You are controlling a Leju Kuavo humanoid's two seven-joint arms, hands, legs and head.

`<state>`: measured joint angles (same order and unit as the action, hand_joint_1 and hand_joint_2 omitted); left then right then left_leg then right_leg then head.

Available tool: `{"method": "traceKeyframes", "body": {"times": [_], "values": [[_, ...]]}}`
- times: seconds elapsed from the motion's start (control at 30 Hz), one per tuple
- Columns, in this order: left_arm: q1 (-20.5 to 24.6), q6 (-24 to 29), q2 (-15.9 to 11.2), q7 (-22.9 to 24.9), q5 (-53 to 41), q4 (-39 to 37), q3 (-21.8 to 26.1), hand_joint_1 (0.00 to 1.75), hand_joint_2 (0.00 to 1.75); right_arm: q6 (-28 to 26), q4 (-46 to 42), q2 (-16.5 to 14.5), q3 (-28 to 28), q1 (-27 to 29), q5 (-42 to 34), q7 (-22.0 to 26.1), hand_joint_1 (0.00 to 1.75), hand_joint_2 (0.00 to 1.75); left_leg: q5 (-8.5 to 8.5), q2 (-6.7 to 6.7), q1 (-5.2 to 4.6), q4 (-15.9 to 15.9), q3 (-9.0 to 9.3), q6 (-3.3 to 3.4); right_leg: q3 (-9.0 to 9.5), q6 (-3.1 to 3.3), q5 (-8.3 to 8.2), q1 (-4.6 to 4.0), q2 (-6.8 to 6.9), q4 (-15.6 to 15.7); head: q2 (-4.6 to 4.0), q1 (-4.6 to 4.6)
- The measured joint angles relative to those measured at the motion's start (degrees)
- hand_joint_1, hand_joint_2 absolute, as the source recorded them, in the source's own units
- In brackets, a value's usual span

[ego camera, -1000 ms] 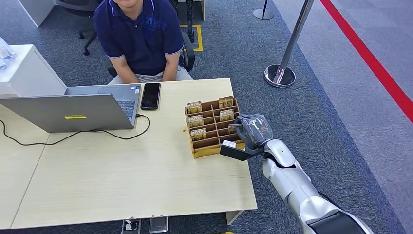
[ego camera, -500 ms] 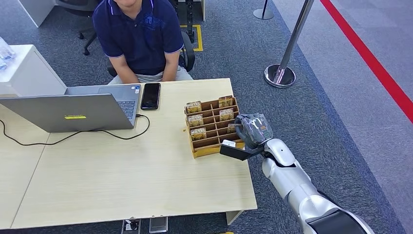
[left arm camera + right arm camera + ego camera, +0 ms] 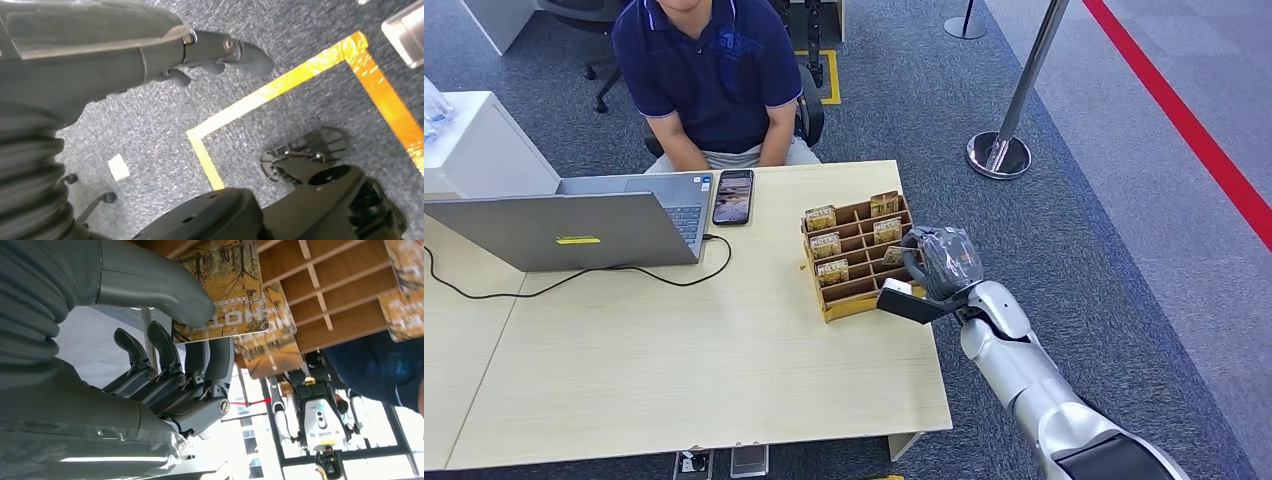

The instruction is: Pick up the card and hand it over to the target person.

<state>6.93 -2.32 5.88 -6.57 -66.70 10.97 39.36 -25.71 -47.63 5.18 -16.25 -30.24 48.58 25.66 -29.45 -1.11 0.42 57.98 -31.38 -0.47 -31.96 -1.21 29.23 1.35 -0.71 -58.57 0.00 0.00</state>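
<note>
A wooden card rack (image 3: 856, 298) stands on the table's right part, with several yellow-brown cards in its slots. My right hand (image 3: 944, 262) is at the rack's right end. In the right wrist view the thumb and fingers (image 3: 165, 340) pinch one card (image 3: 220, 295) printed with autumn trees, close above the rack's compartments (image 3: 340, 285). That card (image 3: 896, 255) is mostly hidden by the hand in the head view. The person (image 3: 709, 70) in a dark blue shirt sits behind the table's far edge. My left hand (image 3: 100, 55) hangs over the carpet, holding nothing.
An open laptop (image 3: 564, 230) with a black cable (image 3: 574, 280) sits at the table's left, a phone (image 3: 733, 196) beside it. A metal stanchion base (image 3: 999, 155) stands on the carpet to the right. A white cabinet (image 3: 474, 140) is at far left.
My right hand shifted slightly up and left at the rack, which turned a little with it. The phone's screen has lit up.
</note>
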Motion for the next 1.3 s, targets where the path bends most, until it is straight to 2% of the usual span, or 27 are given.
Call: {"method": "traceKeyframes", "body": {"times": [0.3, 0.63, 0.9, 1.0, 1.17, 1.27, 1.3], "values": [[0.6, -0.7, 0.1, 0.0, -0.5, 0.0, -0.5, 0.00, 1.75, -0.2, -5.8, 0.5, 0.5, -0.2, -3.7, 1.6, 1.45, 1.75, 0.04, 0.03, 0.00, 0.0, -0.04, 0.01, -0.05, 0.02, -0.05, 0.00, 0.02, 0.0, 0.00, 0.00], [0.8, -0.5, 0.1, 0.6, -0.6, -0.1, -0.5, 0.00, 1.75, 1.7, -6.3, -3.0, -1.1, -4.4, -8.7, 3.8, 1.45, 1.75, 0.03, 0.19, -0.01, 0.0, -0.06, -0.01, -0.12, 0.04, -0.07, 0.01, -0.15, 0.0, 0.00, 0.00], [2.4, -1.1, 0.9, 0.9, -2.4, -0.1, -2.3, 0.00, 1.75, -1.6, 3.3, -8.7, -3.5, -9.8, -7.7, 3.2, 1.45, 1.75, 0.01, 0.18, -0.01, 0.0, -0.03, -0.01, -0.09, 0.01, -0.05, 0.01, -0.17, -0.1, 0.00, 0.00], [2.9, -1.4, 1.0, -0.3, -3.3, -0.1, -3.4, 0.00, 1.75, -1.7, 6.9, -10.5, -3.5, -12.1, -8.4, 3.7, 1.45, 1.75, 0.03, 0.20, 0.00, 0.0, -0.03, -0.01, -0.09, 0.02, -0.07, 0.00, -0.18, 0.0, 0.00, 0.00], [3.1, -1.3, 1.0, -1.0, -3.9, -0.3, -4.0, 0.00, 1.75, -1.8, 11.0, -12.5, -3.7, -15.5, -8.8, 4.1, 1.45, 1.75, 0.05, 0.20, 0.00, 0.0, -0.06, -0.01, -0.12, 0.04, -0.08, 0.00, -0.16, 0.0, 0.00, 0.00], [2.9, -2.7, 0.8, -0.6, -2.8, -0.4, -2.9, 0.00, 1.75, -1.7, 12.7, -13.2, -3.7, -16.8, -10.0, 6.1, 1.45, 1.75, 0.03, 0.17, 0.00, 0.0, -0.04, -0.01, -0.09, 0.02, -0.05, 0.00, -0.15, -0.1, 0.00, 0.00], [2.8, -4.0, 0.8, -0.2, -2.4, -0.5, -2.4, 0.00, 1.75, -1.7, 13.4, -13.5, -3.8, -17.2, -10.6, 7.2, 1.52, 1.75, 0.01, 0.14, 0.00, 0.0, -0.03, -0.01, -0.07, 0.01, -0.03, 0.01, -0.14, -0.1, 0.00, 0.00]]}}
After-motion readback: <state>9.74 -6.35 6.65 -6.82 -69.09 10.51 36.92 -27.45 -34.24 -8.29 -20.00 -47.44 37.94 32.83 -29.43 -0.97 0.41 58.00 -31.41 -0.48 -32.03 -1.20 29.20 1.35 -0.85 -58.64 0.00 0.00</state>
